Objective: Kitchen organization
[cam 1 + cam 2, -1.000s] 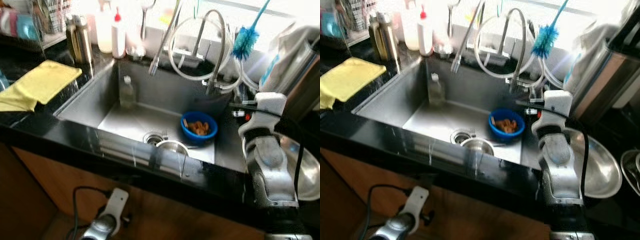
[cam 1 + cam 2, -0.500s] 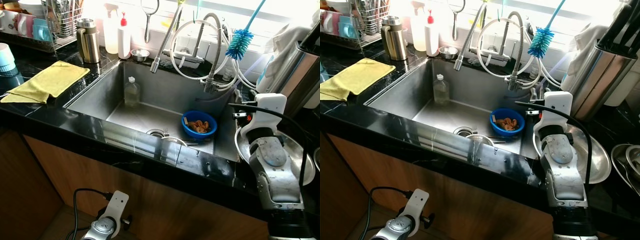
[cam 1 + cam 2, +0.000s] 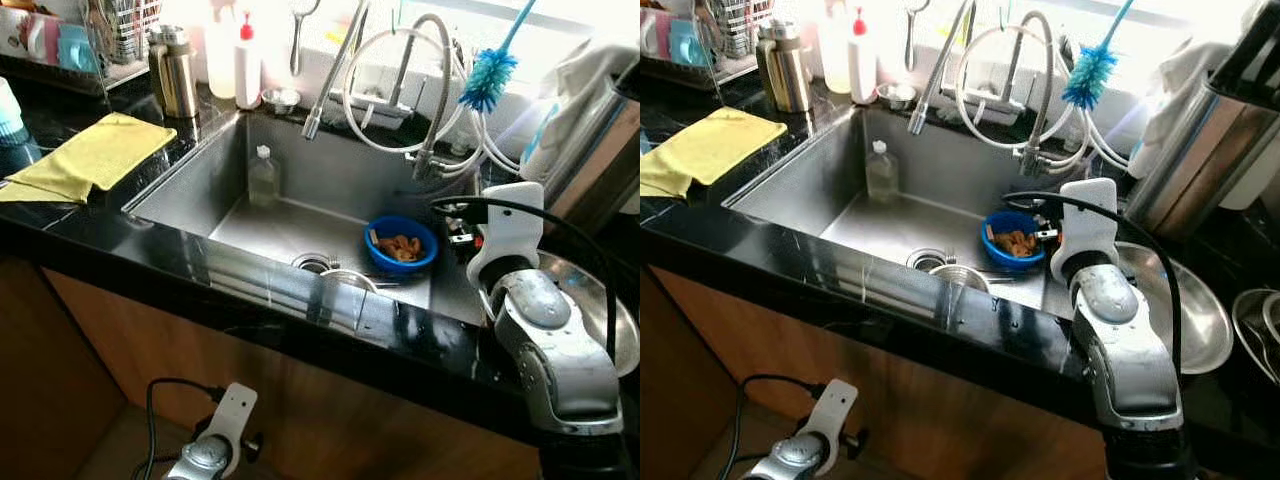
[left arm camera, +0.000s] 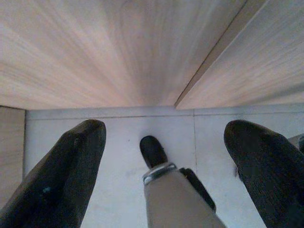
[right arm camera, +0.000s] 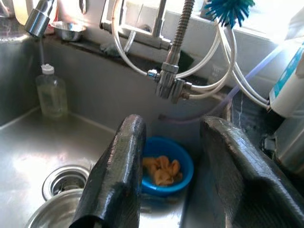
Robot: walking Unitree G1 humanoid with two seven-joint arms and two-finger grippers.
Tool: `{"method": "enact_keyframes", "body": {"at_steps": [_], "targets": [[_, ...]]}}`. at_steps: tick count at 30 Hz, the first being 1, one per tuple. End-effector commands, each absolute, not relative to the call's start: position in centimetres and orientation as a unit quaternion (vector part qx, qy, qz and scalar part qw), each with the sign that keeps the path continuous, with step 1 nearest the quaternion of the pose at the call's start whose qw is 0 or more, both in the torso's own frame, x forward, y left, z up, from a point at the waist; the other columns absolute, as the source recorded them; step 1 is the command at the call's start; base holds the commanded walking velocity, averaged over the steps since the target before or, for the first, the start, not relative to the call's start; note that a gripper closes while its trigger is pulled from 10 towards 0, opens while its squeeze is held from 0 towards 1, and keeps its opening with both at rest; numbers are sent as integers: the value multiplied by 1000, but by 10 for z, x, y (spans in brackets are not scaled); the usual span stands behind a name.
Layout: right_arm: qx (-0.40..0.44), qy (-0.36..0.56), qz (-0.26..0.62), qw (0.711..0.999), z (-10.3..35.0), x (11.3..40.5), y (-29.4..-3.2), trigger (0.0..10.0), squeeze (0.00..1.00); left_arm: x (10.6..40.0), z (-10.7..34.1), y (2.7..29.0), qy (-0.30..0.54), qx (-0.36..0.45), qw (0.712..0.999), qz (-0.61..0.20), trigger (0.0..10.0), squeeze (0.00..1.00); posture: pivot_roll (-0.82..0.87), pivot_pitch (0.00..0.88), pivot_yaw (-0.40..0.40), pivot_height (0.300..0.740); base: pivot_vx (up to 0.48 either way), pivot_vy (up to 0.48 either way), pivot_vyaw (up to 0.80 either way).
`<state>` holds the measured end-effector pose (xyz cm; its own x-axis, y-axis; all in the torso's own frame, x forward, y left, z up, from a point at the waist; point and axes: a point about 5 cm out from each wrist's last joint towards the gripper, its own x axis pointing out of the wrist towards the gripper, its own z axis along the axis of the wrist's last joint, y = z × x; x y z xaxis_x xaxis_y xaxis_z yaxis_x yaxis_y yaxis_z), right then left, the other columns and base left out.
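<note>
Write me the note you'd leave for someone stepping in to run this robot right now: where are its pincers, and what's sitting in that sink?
Right pincer: open, empty, raised over the sink's right end and aimed at the blue bowl.
Left pincer: open, empty, hanging idle by the wooden cabinet front, pointing at the floor.
In the sink: the blue bowl with orange food scraps at the right, a steel bowl by the drain, a small clear bottle against the back wall.
On the counter: yellow cloth at left, steel basin at right.
Done: nothing picked up yet.
Left: probably grasp the blue bowl, then clear the rest.
</note>
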<state>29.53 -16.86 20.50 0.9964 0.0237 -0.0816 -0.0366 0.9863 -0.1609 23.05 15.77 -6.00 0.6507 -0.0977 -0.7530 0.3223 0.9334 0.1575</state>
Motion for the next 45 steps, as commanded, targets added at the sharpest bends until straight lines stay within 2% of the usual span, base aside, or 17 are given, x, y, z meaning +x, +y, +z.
{"method": "enact_keyframes", "body": {"at_steps": [1,9,10,11,12,15,19,20,28,37,42,45], "targets": [[-92,39,6,995,210,290,-168,10000,1000,226,-63,156,414,136,892,-123,10000,0,99,70,-133,740,0,0,0],[-98,76,-29,992,201,283,-173,10000,1000,224,-65,152,416,133,890,-128,10000,0,104,57,-140,740,0,0,0],[-100,82,-38,991,198,282,-175,10000,973,224,-65,151,416,132,890,-129,10000,0,106,53,-142,740,0,0,0],[-98,79,-51,991,197,282,-178,10000,396,223,-65,150,417,131,890,-129,10000,0,106,52,-143,740,0,0,0],[-89,70,-69,991,197,281,-182,10000,0,223,-65,150,417,131,890,-129,10000,0,108,48,-144,740,0,0,0],[-41,21,-133,990,200,278,-199,10000,0,223,-66,149,417,130,890,-130,10000,0,109,40,-145,740,0,0,0],[-33,-2,-180,983,194,269,-217,10000,0,222,-66,149,418,131,889,-131,10000,0,104,32,-142,740,0,0,0],[5,3,-190,982,188,266,-223,10000,0,221,-67,150,419,133,889,-131,10000,0,106,27,-141,740,0,0,0],[74,-4,-183,980,166,246,-245,10000,0,218,-68,155,423,137,886,-131,10000,0,103,21,-142,740,0,0,0],[54,-25,-155,986,174,232,-264,10000,0,217,-69,155,424,139,886,-128,10000,0,87,44,-145,740,0,0,0],[98,-31,-170,980,169,226,-266,10000,0,217,-69,153,424,140,886,-128,10000,0,85,51,-139,740,0,0,0],[87,-2,-173,981,160,229,-263,10000,0,218,-69,152,424,142,885,-128,10000,0,83,55,-133,740,0,0,0]]}}
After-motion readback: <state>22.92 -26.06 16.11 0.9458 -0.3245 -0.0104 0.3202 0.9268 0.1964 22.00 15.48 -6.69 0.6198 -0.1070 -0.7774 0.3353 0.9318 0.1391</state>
